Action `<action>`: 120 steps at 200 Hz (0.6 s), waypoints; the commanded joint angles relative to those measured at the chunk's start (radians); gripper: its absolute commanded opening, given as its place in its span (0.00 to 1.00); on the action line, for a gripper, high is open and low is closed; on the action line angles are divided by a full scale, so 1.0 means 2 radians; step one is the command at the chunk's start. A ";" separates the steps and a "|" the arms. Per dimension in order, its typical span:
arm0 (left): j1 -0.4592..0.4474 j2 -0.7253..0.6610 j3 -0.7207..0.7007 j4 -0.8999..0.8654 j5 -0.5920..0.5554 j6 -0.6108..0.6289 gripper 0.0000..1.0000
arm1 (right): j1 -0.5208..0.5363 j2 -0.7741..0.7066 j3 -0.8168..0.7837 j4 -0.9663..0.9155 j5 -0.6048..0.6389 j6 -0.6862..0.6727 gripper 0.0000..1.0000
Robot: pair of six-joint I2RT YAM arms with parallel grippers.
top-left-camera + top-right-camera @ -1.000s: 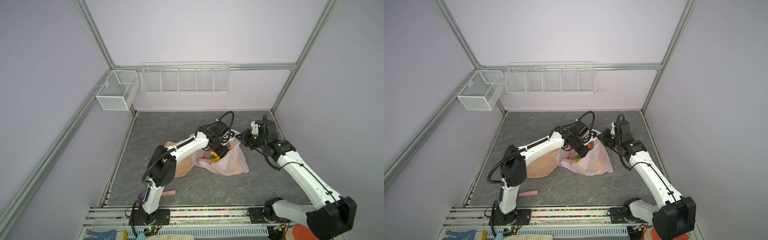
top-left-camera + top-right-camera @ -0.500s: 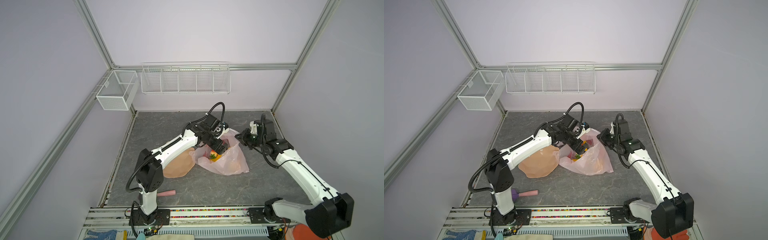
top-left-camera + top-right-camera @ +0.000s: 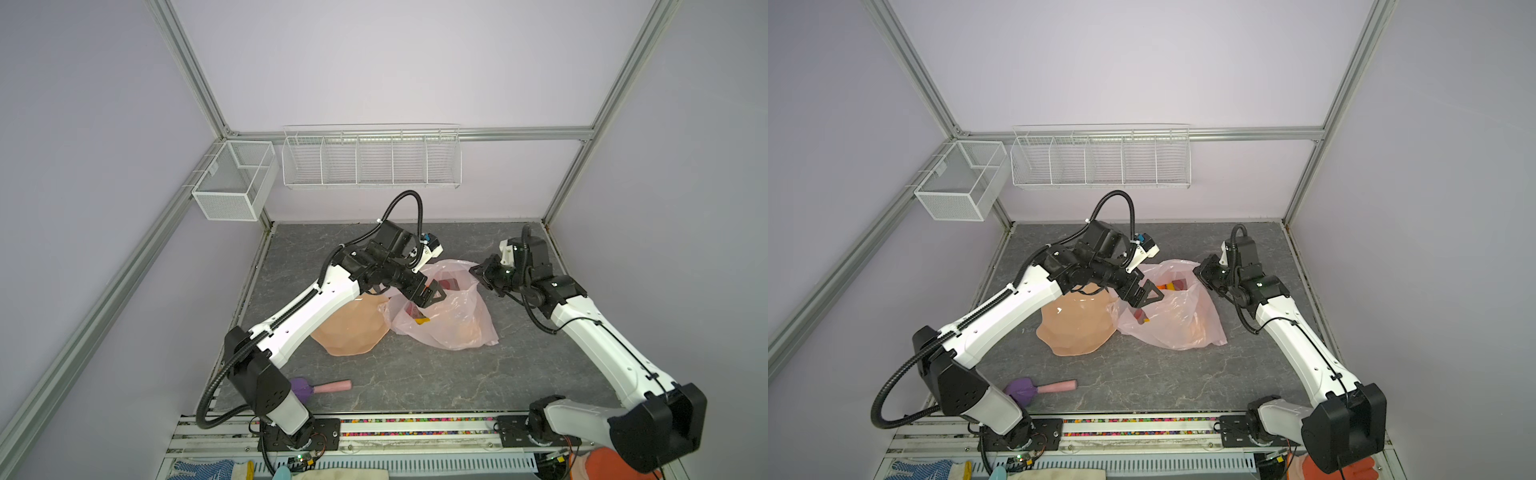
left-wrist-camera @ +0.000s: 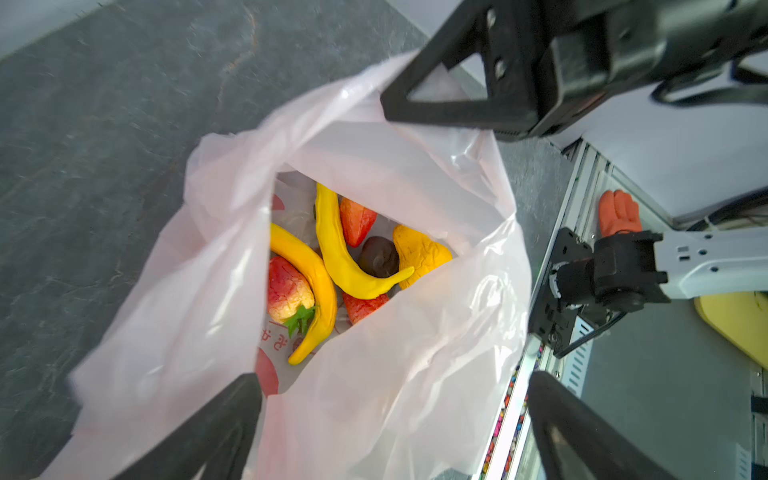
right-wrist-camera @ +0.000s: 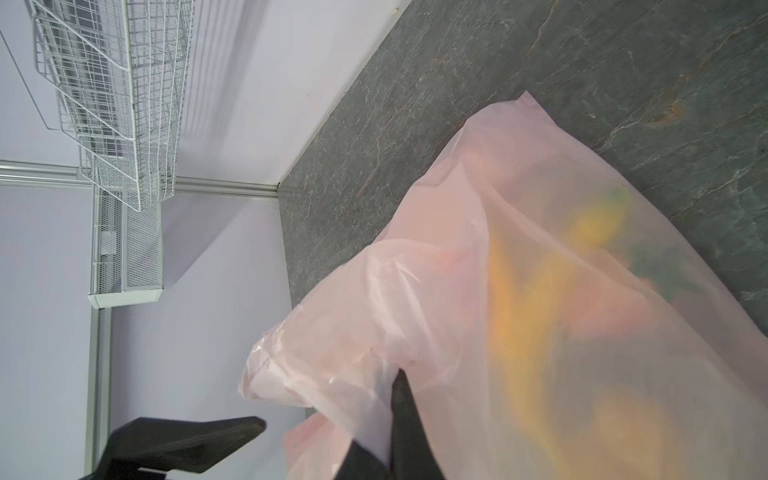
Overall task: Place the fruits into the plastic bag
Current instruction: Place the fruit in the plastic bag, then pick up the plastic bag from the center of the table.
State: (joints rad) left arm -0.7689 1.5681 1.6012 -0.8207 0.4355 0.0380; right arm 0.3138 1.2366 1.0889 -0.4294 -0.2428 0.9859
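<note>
Since a second ago the left arm has lifted and drawn back, and the left gripper now hangs spread wide and empty over the mouth of the plastic bag. The right gripper is pinched tight on the bag's rim. The fruits lie inside the bag. From above, film and gripper hide most of them. The red print inside is creased and unreadable. A peach dish sits just beside the bag, and a brush lies well apart from it.
</note>
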 commanded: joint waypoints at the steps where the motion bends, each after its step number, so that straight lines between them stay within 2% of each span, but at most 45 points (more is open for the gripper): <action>1: 0.018 -0.039 -0.024 0.040 0.017 -0.030 1.00 | -0.001 0.002 0.009 0.005 0.010 -0.005 0.06; 17: 0.031 -0.057 -0.042 0.064 -0.006 -0.048 0.99 | -0.001 0.001 0.009 0.003 0.012 -0.006 0.07; 54: 0.038 -0.027 -0.040 0.011 -0.111 -0.021 0.99 | -0.001 -0.003 0.010 -0.001 0.015 -0.006 0.07; 120: 0.048 0.038 -0.022 -0.004 -0.167 0.018 1.00 | -0.001 -0.012 0.010 -0.009 0.021 -0.007 0.07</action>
State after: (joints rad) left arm -0.6758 1.6089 1.5269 -0.7902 0.1658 0.0288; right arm 0.3138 1.2362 1.0904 -0.4381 -0.2211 0.9821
